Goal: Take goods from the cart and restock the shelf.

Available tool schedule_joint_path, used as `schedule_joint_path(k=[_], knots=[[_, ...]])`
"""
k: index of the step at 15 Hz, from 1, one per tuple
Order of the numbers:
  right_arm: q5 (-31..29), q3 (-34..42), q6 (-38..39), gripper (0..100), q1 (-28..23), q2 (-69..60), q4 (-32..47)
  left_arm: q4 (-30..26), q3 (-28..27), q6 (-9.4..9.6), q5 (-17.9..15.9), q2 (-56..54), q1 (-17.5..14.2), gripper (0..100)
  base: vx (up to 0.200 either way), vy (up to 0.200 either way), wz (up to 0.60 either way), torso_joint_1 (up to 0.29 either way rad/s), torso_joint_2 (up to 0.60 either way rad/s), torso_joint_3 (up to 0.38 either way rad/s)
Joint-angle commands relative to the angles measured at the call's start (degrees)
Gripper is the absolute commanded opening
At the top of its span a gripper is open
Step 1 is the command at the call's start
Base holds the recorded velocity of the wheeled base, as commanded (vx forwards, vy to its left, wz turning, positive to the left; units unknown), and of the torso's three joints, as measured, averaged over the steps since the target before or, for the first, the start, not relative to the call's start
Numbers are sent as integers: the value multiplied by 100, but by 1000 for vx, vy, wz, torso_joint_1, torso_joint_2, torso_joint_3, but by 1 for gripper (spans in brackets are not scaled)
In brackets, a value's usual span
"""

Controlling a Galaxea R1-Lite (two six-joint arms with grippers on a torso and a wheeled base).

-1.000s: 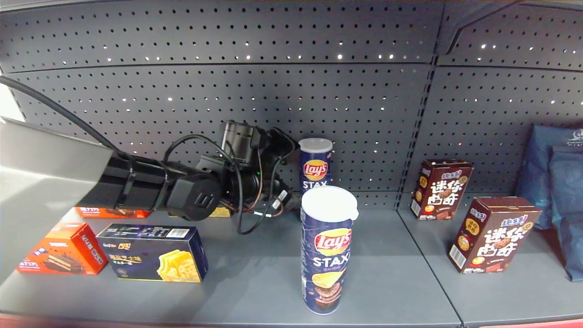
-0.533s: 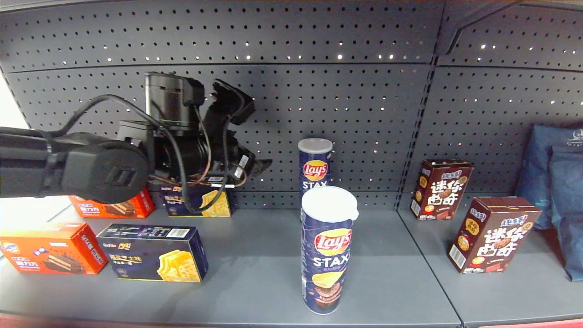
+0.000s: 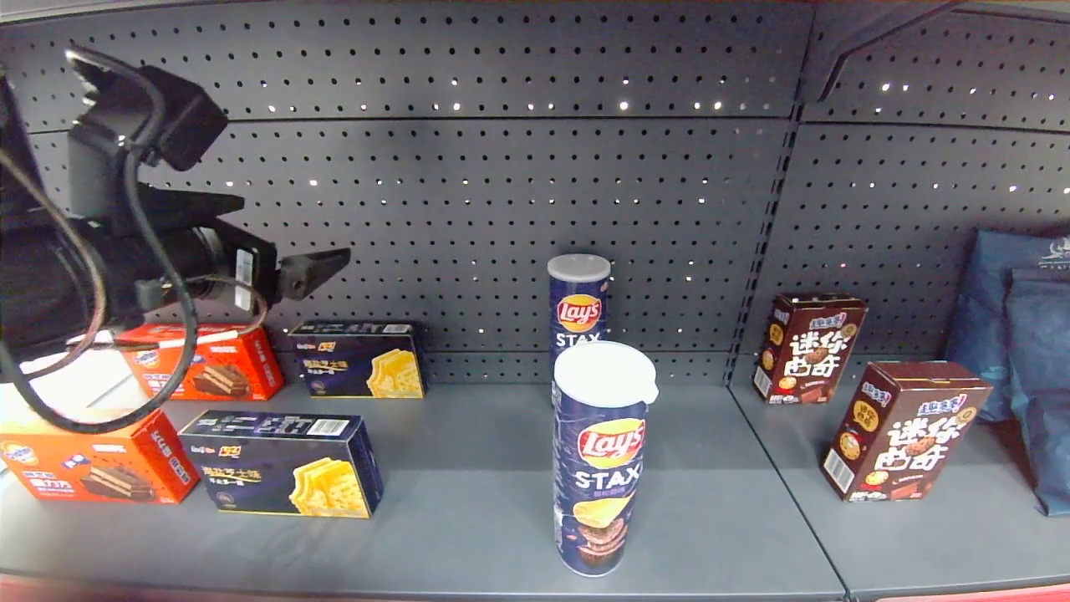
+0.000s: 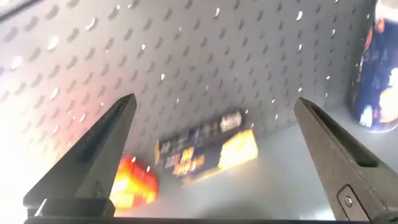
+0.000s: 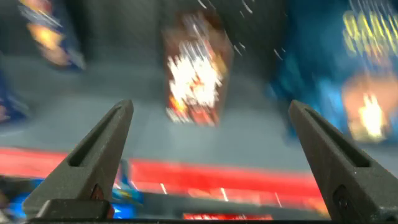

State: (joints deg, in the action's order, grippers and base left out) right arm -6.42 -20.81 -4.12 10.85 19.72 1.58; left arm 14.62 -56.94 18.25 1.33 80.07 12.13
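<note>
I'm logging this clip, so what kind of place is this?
Likely a shop aisle: a grey shelf with a pegboard back, stocked with chip cans and snack boxes facing out.

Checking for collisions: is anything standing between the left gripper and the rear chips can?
Nothing visible. The open left gripper hangs higher than the rear cracker box; only bare shelf lies between that box and the rear chips can. The front chips can stands nearer the edge.
</note>
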Motion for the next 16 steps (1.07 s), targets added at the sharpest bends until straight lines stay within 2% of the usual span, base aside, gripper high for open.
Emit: schedule_joint_path(k=[1,2,4,5,8,16], knots=[[265,-1303,52,100,743,1904,9,68,992,-6,-1,-1046,-106,100,0,0,0,0,0,0],[247,-1347,52,100,1200,2422,-264,261,1414,-6,-10,-1213,-114,100,0,0,0,0,0,0],[-8,-1320,60,100,2079,3319,-993,630,1766,-6,-27,-1283,-149,100,0,0,0,0,0,0],[-272,-1320,96,100,2589,3916,-1450,630,1766,-50,-36,-1327,-185,100,0,0,0,0,0,0],[-403,-1443,78,100,3459,5041,-1916,639,1722,-120,-71,-1336,-229,100,0,0,0,0,0,0],[-553,-1312,60,100,3424,6614,-2857,665,1722,-111,-124,-1336,-220,100,0,0,0,0,0,0]])
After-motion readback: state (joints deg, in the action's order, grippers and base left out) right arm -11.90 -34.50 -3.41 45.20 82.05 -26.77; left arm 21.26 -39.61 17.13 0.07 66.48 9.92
